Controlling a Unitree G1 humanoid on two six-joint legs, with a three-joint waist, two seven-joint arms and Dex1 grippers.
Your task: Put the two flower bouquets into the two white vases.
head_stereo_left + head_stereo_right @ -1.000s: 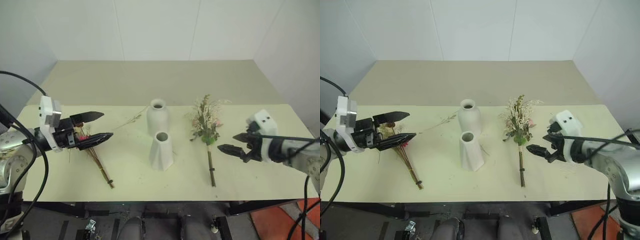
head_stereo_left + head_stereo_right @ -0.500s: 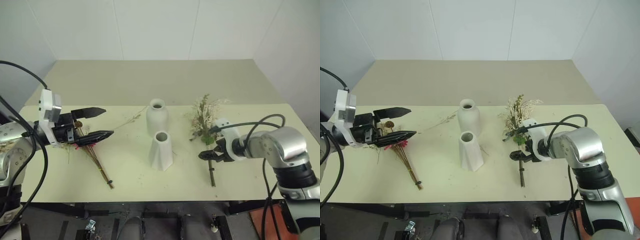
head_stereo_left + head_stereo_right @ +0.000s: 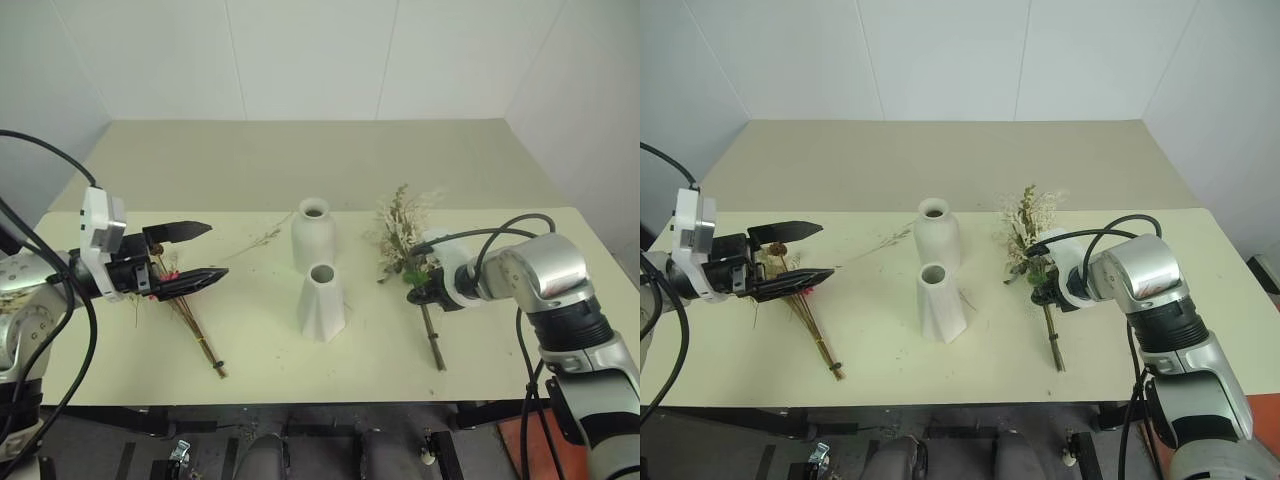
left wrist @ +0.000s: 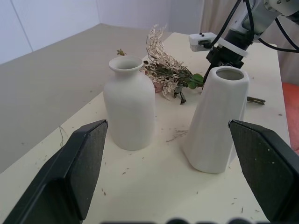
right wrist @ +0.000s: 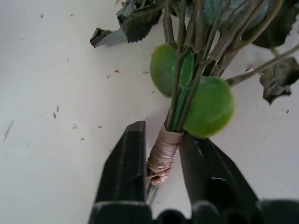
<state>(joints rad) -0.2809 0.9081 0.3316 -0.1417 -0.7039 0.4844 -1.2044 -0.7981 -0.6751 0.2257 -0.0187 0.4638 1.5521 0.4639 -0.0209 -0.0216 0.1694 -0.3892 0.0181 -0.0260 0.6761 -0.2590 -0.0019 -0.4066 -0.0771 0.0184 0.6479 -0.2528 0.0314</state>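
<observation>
Jaws of the right gripper (image 5: 161, 158) pinch the pink bouquet (image 3: 404, 245) at its wrapped stem, left gripper (image 3: 200, 252) wide open, and lifting could let it slip.

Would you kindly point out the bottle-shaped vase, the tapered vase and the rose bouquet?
bottle-shaped vase (image 3: 314, 238): left eye view, on its belly.
tapered vase (image 3: 322, 305): left eye view, on its side wall.
rose bouquet (image 5: 164, 151): right wrist view, on its wrapped stems.

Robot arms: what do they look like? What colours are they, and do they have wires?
Each arm is shiny silver-grey metal with rounded joints. Black cables loop out from both wrists. The left gripper has two long, pointed black fingers and a white box behind them. The right gripper is black too, with a white block on its wrist.
</observation>
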